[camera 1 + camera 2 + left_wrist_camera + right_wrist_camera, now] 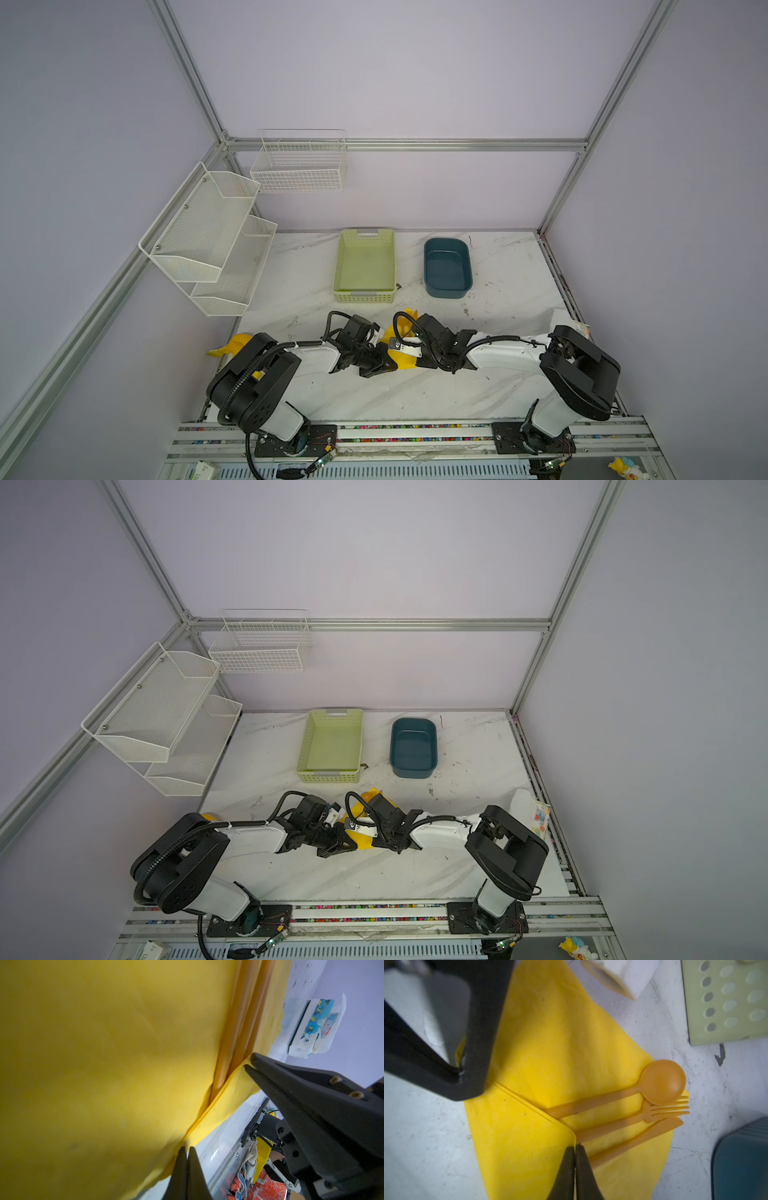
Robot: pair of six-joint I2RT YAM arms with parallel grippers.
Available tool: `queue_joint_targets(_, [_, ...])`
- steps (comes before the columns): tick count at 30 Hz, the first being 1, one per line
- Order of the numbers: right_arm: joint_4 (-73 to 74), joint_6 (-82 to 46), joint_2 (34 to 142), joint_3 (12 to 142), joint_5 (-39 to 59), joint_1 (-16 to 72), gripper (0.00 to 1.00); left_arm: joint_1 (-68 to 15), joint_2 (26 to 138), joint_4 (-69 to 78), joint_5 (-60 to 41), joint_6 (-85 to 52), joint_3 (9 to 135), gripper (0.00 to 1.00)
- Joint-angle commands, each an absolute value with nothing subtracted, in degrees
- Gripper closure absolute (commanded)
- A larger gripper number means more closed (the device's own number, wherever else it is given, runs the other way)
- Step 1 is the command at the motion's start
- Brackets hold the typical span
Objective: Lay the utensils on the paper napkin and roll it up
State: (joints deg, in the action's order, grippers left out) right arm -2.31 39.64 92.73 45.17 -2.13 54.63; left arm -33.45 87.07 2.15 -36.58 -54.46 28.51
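Yellow paper napkin (550, 1043) (402, 360) (362, 842) on the marble worktop (425, 1136), lower centre of both top views, one flap folded over the handles of orange spoon (662, 1082), fork (664, 1110) and knife (654, 1129), side by side, heads bare. Left jaws pinched shut on the fold's edge; right jaws slightly open at the flap's corner.

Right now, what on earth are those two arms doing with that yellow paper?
Two robot arms are wrapping cutlery. A spoon, fork and knife lie side by side on the yellow paper napkin, and one flap is already folded over their handles. The jaws of the left arm pinch one end of the fold; those of the right arm are slightly open at the other. It isn't rolled up yet.
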Motion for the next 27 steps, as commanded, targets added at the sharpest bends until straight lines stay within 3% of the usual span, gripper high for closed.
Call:
queue_joint_targets(1, [-1.51,38.11,89.74,46.43,-1.19,54.31,0.78,-33.66,88.09,-0.17,-34.19,-53.88,31.46,1.00])
queue_joint_targets(5, [-1.13,31.03,86.47,48.66,1.51,54.31,0.60,-33.71,88.31,-0.35,-34.10,-53.70,31.46,1.00])
queue_joint_targets(9, [1.72,17.48,83.28,50.61,4.57,54.25,0.55,-33.66,88.59,-0.88,-34.01,-53.35,31.60,1.00])
queue_joint_targets(18, [14.05,-32.71,79.01,43.56,12.42,54.28,0.66,-33.66,88.62,-0.98,-33.75,-53.17,31.03,1.00])
queue_joint_targets(27, [12.57,-48.80,79.51,37.48,21.11,54.15,0.79,-33.66,88.20,-1.76,-33.22,-53.26,30.72,1.00])
